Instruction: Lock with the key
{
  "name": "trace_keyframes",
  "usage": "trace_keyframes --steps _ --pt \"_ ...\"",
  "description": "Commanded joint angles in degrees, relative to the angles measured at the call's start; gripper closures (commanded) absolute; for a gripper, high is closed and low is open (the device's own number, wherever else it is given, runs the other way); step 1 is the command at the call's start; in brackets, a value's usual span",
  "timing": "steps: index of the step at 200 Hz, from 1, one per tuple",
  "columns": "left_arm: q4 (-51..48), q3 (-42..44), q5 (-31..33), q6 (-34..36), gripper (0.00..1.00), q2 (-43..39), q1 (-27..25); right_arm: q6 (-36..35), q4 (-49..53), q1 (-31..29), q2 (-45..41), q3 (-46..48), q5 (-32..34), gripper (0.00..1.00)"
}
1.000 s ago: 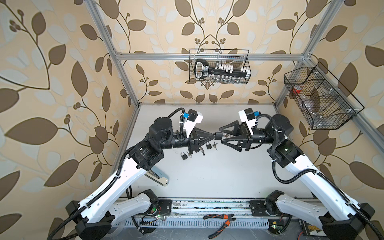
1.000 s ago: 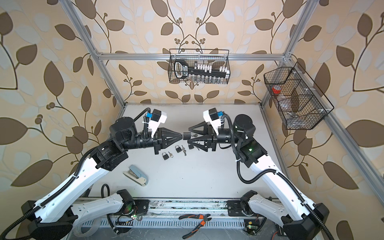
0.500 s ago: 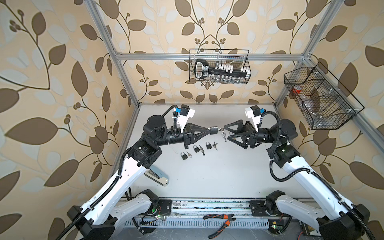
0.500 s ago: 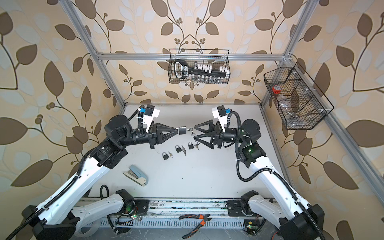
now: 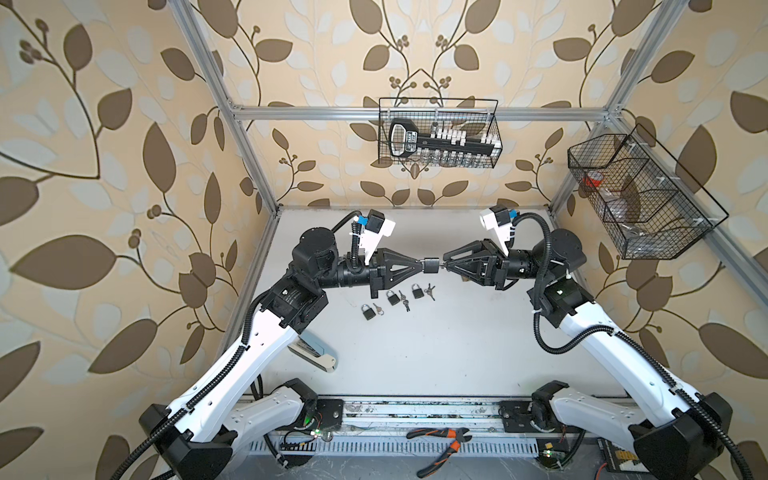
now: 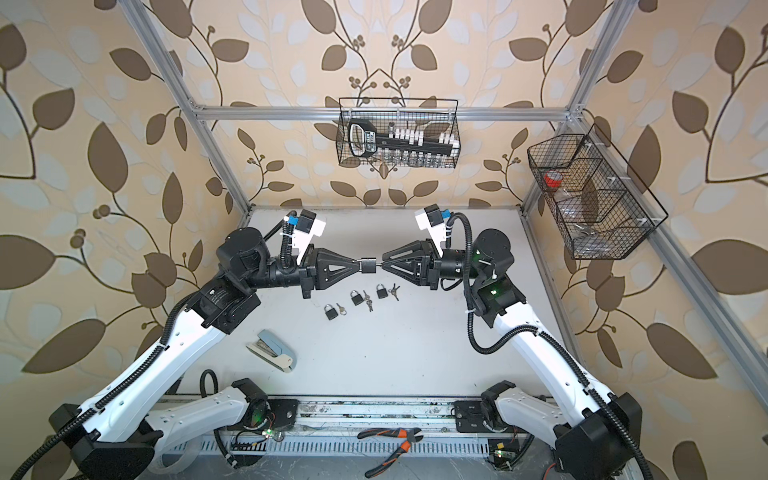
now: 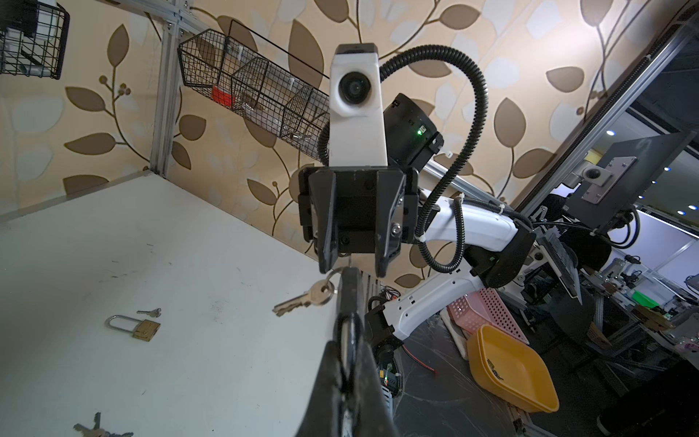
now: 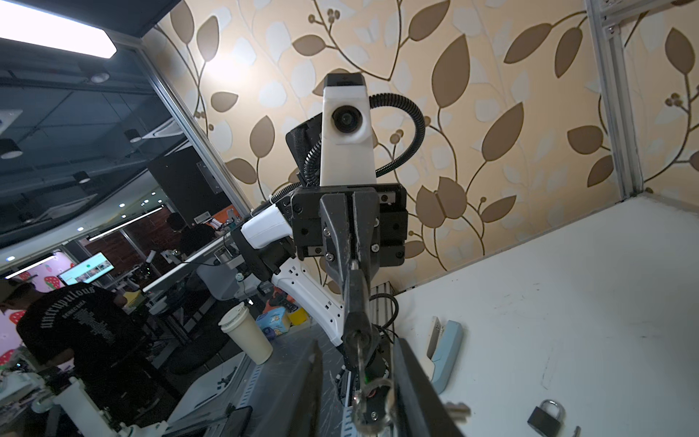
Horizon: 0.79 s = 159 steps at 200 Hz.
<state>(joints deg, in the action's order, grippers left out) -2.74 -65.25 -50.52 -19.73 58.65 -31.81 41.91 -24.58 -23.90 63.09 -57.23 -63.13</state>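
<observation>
**Padlock held in mid-air, key in its base, right jaws apart around it**

The left gripper (image 5: pixel 422 266) is clenched on the bare metal shackle of a small black, block-shaped padlock (image 5: pixel 432 264). It is held level in the air above the middle of the table (image 5: pixel 436 357), somewhat toward the back edge. The lock's flat base faces the right gripper (image 5: pixel 444 264), which meets it tip to tip.

A thin silver key (image 7: pixel 351 261) sticks out of that base. In the left wrist view the right jaws stand released, one on each side of the key with a gap between them. A wire ring (image 7: pixel 330 282) hangs at one jaw tip and carries a spare key (image 7: pixel 302 300) with a toothed blade.

On the smooth, scuffed white table under the two grippers lies a slanted row of four more small padlocks (image 5: pixel 391 298), each with keys beside it. A pale blue-grey stapler (image 5: pixel 316 353) lies near the left edge, toward the front corner. Black wire baskets hang on the leaf-patterned back wall (image 5: pixel 436 133) and right wall (image 5: pixel 640 199). Orange-handled pliers (image 5: pixel 440 444) rest beyond the front edge.
</observation>
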Motion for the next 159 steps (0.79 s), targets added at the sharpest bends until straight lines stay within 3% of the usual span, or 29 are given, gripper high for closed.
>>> trace_keyframes --steps 1,49,84,128,159 --pt "3.64 -1.81 -1.51 0.08 1.0 -0.63 -0.03 -0.64 0.12 -0.3 0.11 -1.9 -1.1 0.78" --pt "2.44 -2.06 -0.64 1.07 1.0 -1.35 0.04 -1.43 0.87 -0.32 -0.29 -1.98 -0.85 1.0" --pt "0.78 -2.54 -0.28 2.64 1.0 -2.16 0.16 -2.95 1.51 0.58 -2.02 -0.88 0.63 1.0" --pt "-4.32 -4.35 -2.31 4.93 1.0 -3.98 4.63 -5.28 4.14 7.26 -6.94 3.02 1.64 1.0" --pt "-9.32 -5.04 -1.86 7.79 1.0 -3.13 5.27 -16.57 17.5 8.06 -10.13 4.05 10.45 1.0"
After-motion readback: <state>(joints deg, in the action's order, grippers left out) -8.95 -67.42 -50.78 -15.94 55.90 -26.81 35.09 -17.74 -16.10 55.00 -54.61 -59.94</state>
